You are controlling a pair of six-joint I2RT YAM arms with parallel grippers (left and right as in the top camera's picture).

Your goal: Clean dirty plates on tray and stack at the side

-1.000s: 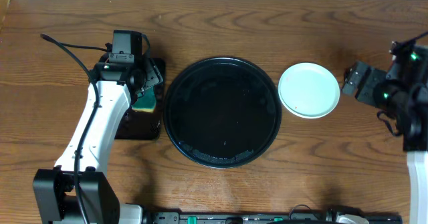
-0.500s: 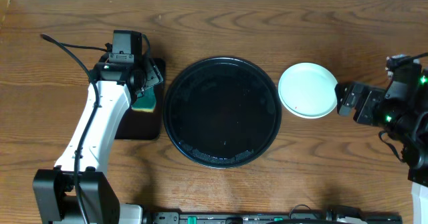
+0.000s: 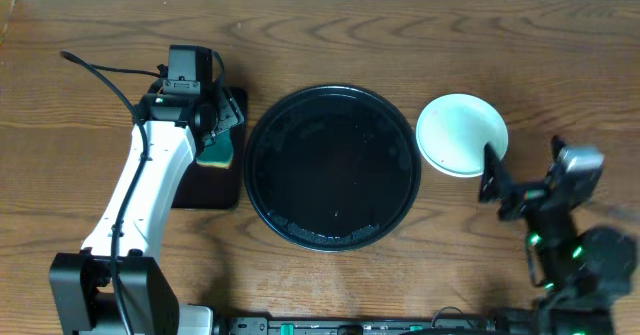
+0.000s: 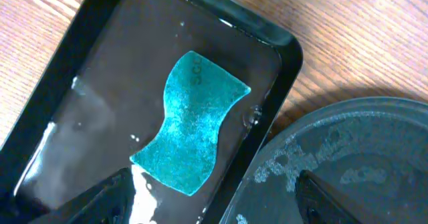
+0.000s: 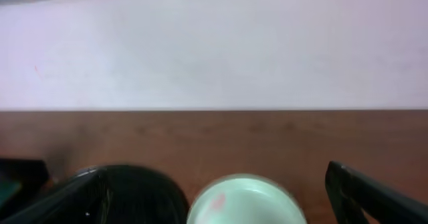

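The large round black tray point(image 3: 331, 166) sits mid-table with no plates on it; wet streaks show on its surface, and its rim also shows in the left wrist view point(image 4: 348, 164). A light mint plate point(image 3: 461, 135) lies on the table just right of the tray; I cannot tell whether others lie under it. In the right wrist view the plate point(image 5: 244, 200) shows a faint pink smear. My right gripper point(image 3: 497, 185) is open and empty, just front-right of the plate, and in the right wrist view point(image 5: 215, 172) it faces the plate. My left gripper point(image 4: 214, 204) is open and empty above the rectangular tray.
A smaller rectangular black tray point(image 4: 60, 117) left of the round tray holds a teal sponge point(image 4: 194, 127) in a film of water. The left arm point(image 3: 150, 175) hangs over it. A pale wall point(image 5: 214, 43) rises behind the table's far edge.
My right arm has swung from the right of the plate down toward the table's front, and now points at the plate from the front-right. The left arm has not moved.
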